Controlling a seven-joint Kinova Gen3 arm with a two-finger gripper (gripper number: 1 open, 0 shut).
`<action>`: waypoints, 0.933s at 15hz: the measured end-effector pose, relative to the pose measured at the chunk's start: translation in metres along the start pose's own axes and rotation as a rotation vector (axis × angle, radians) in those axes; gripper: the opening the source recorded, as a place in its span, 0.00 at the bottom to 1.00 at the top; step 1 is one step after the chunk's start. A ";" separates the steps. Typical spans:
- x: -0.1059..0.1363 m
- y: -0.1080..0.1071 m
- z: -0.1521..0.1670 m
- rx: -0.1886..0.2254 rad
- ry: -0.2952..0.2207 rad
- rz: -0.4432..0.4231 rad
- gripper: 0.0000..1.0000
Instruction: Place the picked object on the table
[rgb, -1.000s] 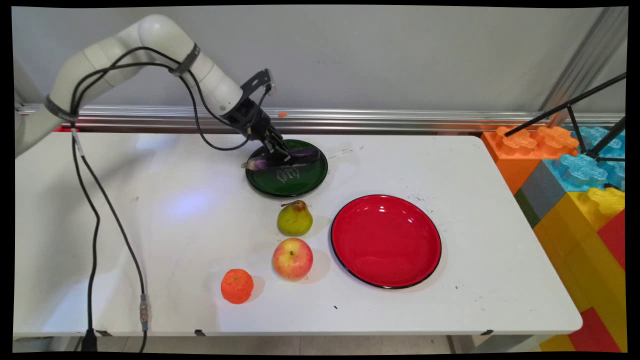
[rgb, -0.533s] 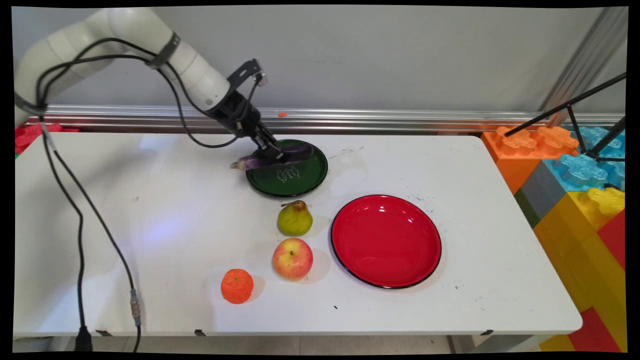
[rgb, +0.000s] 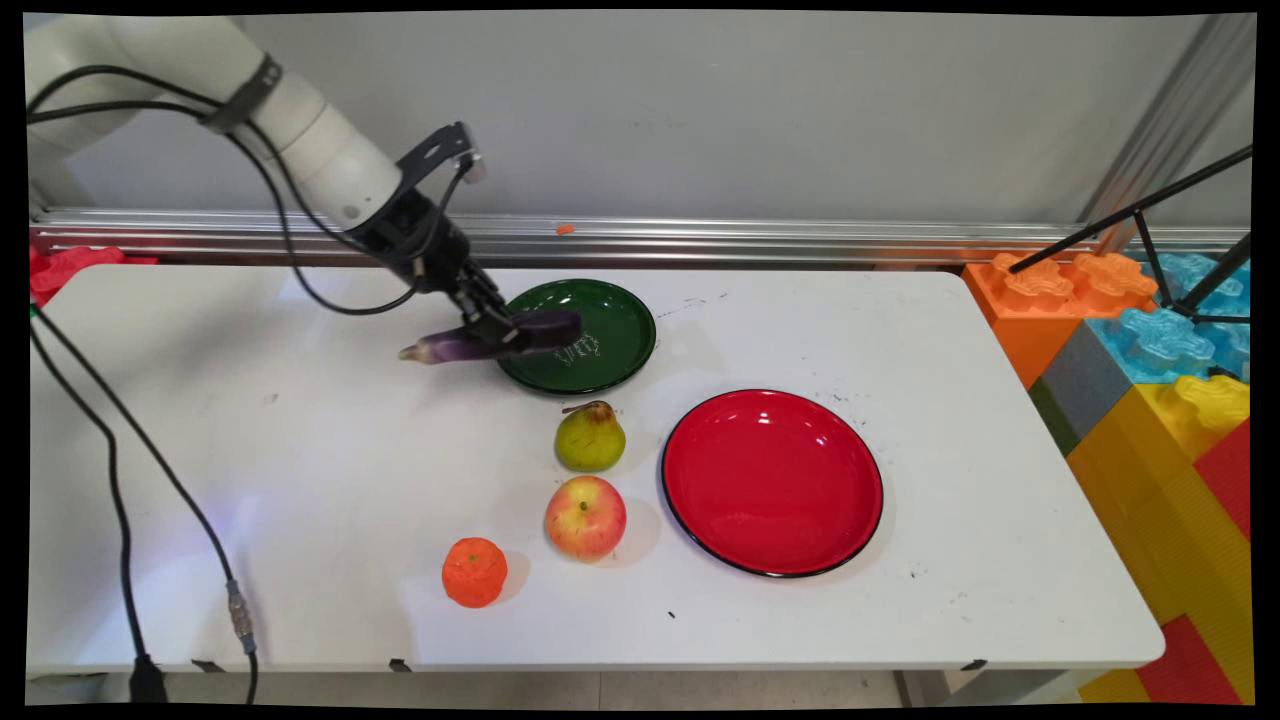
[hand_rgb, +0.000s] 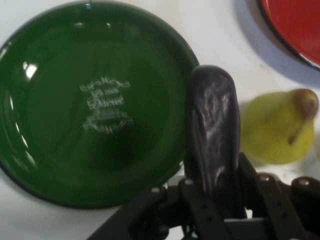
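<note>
My gripper (rgb: 497, 331) is shut on a dark purple eggplant (rgb: 490, 340), held level in the air over the left rim of the green plate (rgb: 610, 320). The eggplant's pale stem end points left, out over the white table. In the hand view the eggplant (hand_rgb: 212, 130) rises between my fingers, with the green plate (hand_rgb: 65, 150) lying bare to its left and a yellow-green pear (hand_rgb: 275, 127) to its right.
A pear (rgb: 590, 438) and a red-yellow apple (rgb: 585, 516) stand in front of the green plate, an orange (rgb: 474, 571) further front left. A large red plate (rgb: 771, 481) lies right of them. Big coloured blocks (rgb: 1150, 370) and a black stand border the table's right end.
The eggplant, lying on the green plate one second ago, has been lifted and carried left and toward the front with my gripper. The arm has swung left.
</note>
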 end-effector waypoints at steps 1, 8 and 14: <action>-0.006 0.006 -0.005 0.003 -0.013 -0.003 0.00; -0.037 0.040 -0.006 0.006 -0.076 -0.070 0.00; -0.057 0.064 0.013 -0.003 -0.116 -0.145 0.00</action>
